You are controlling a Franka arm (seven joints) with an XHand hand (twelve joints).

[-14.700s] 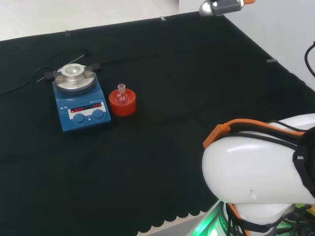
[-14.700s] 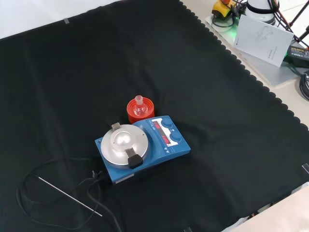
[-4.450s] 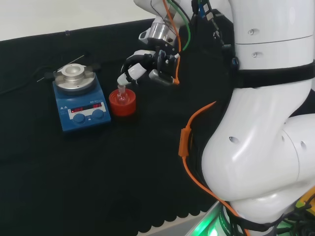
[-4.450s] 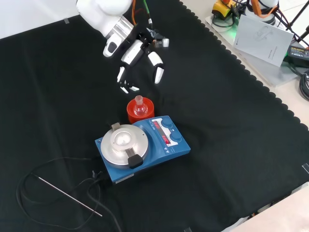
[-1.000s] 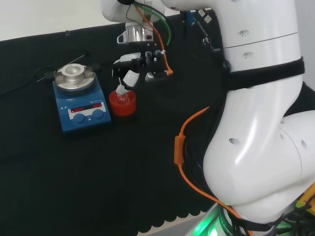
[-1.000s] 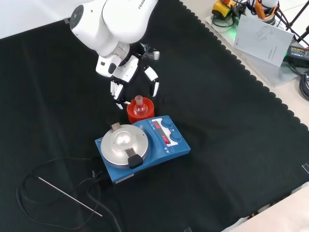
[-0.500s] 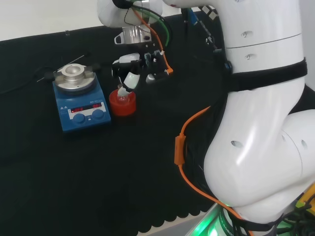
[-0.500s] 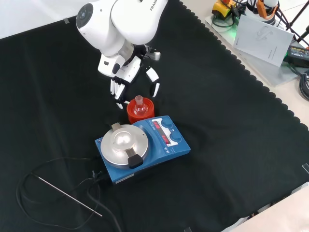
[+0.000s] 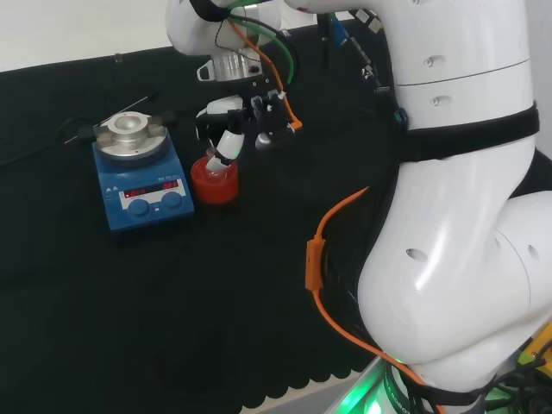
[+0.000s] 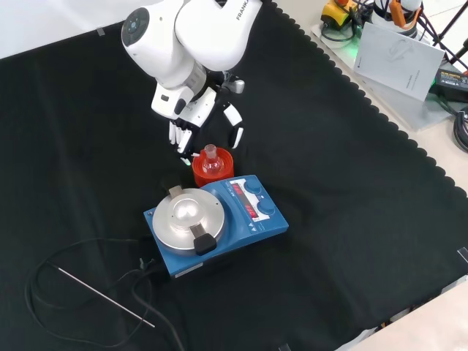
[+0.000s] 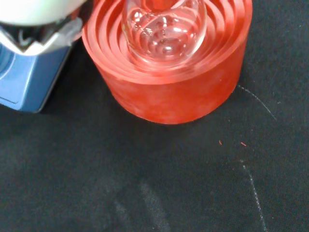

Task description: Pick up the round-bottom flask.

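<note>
Fingers (image 10: 178, 135) of the hand (image 10: 197, 117) spread open, straddling the flask (image 10: 211, 162), which sits upright in its red stand (image 10: 213, 172), neck free for grasping.

Flask (image 10: 212, 164) seated upright in stand (image 10: 213, 170), stand on cloth (image 10: 351, 183). Front view: stand touching hotplate's (image 10: 214, 223) far edge; hand (image 10: 196, 117) just above and behind flask, fingers either side. Probe (image 10: 104, 296) near left of hotplate. Head view: stand just right of hotplate.
</note>
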